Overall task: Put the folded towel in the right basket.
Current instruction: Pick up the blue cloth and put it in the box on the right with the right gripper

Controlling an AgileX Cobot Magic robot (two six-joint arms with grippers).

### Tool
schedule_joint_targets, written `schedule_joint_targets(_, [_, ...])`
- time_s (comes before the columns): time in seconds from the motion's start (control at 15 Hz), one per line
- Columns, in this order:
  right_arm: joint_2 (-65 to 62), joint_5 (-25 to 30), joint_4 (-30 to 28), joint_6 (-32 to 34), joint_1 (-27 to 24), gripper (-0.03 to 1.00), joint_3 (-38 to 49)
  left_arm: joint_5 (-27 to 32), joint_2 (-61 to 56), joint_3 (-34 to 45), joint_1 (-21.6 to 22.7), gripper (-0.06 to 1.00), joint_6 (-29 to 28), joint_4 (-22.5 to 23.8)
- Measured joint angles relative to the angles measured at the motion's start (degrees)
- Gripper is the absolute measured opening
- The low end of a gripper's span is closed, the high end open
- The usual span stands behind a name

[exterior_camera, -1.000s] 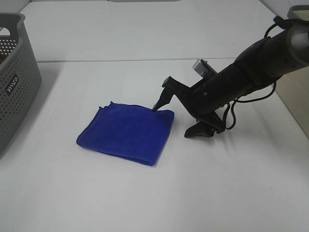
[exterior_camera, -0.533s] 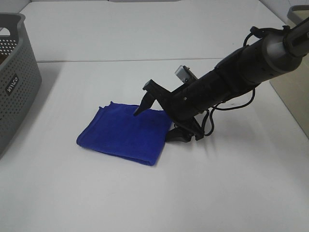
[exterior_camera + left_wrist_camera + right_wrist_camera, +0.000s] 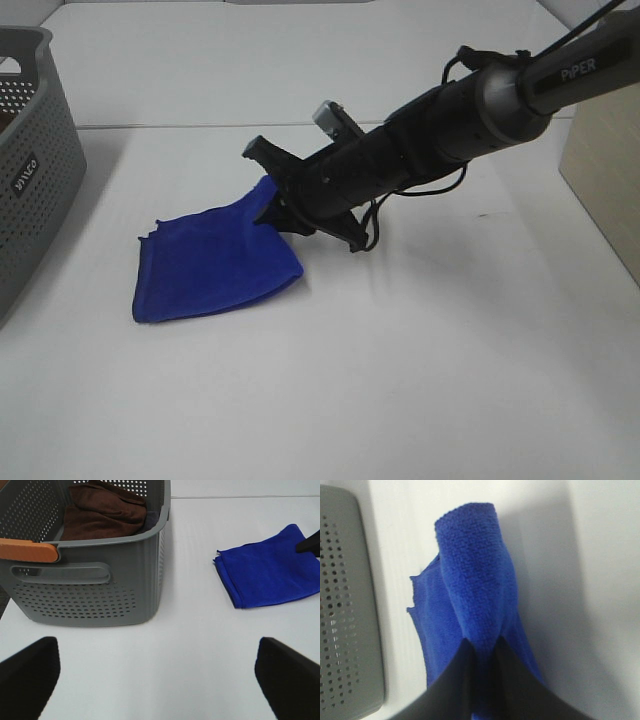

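Note:
The folded blue towel (image 3: 210,265) lies on the white table, its right edge raised. My right gripper (image 3: 272,195) is shut on that raised edge; the wrist view shows both black fingers pinching the towel (image 3: 475,590) at the gripper (image 3: 480,647). The towel also shows in the left wrist view (image 3: 270,570), with a right fingertip (image 3: 309,542) at its edge. My left gripper (image 3: 157,672) is open and empty, well short of the towel. I cannot clearly make out the right basket; only a beige box-like side (image 3: 600,170) shows at the right edge.
A grey perforated basket (image 3: 30,150) stands at the left, also seen in the left wrist view (image 3: 100,575) holding a brown towel (image 3: 105,515), and in the right wrist view (image 3: 345,605). White table (image 3: 400,380) lies all round.
My right gripper moved left over the towel and closed on its right edge, lifting it. The towel has shifted left and bunched slightly.

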Motion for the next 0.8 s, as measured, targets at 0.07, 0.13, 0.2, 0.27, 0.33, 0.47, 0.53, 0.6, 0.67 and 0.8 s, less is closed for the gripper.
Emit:
schedule_joint_targets(0.07, [0.0,-0.2,0.0,-1.3,1.2,0.05,-0.9,0.0,0.0,0.0,0.0,0.99,0.0,0.0])
schedule_joint_targets(0.13, [0.0,-0.2,-0.3,-1.9,2.0,0.05,-1.1,0.0,0.0,0.0,0.0,0.99,0.0,0.0])
schedule_joint_targets(0.2, [0.0,0.1,-1.4,-2.3,2.2,0.05,-1.3,0.0,0.0,0.0,0.0,0.99,0.0,0.0])
schedule_joint_targets(0.27, [0.0,0.6,-3.5,-2.3,2.2,0.05,-1.3,0.0,0.0,0.0,0.0,0.99,0.0,0.0])
schedule_joint_targets(0.33, [0.0,1.2,-5.0,-2.3,2.1,0.05,-1.3,0.0,0.0,0.0,0.0,0.99,0.0,0.0])
schedule_joint_targets(0.47, [0.0,3.2,-7.0,-2.3,2.1,0.05,-1.3,0.0,0.0,0.0,0.0,0.99,0.0,0.0])
schedule_joint_targets(0.53, [-0.1,4.1,-8.5,-2.3,2.1,0.05,-1.4,0.0,0.0,0.0,0.0,0.99,0.0,0.0])
schedule_joint_targets(0.6, [-0.6,4.5,-10.0,-2.3,2.1,0.05,-1.4,0.0,0.0,0.0,0.0,0.99,0.0,0.0])
schedule_joint_targets(0.67, [-1.5,5.3,-11.0,-2.3,1.7,0.05,-1.4,0.0,0.0,0.0,0.0,0.99,0.0,0.0])
schedule_joint_targets(0.8, [-9.3,8.9,-13.2,-2.3,-3.0,0.05,-1.4,0.0,0.0,0.0,0.0,0.99,0.0,0.0])
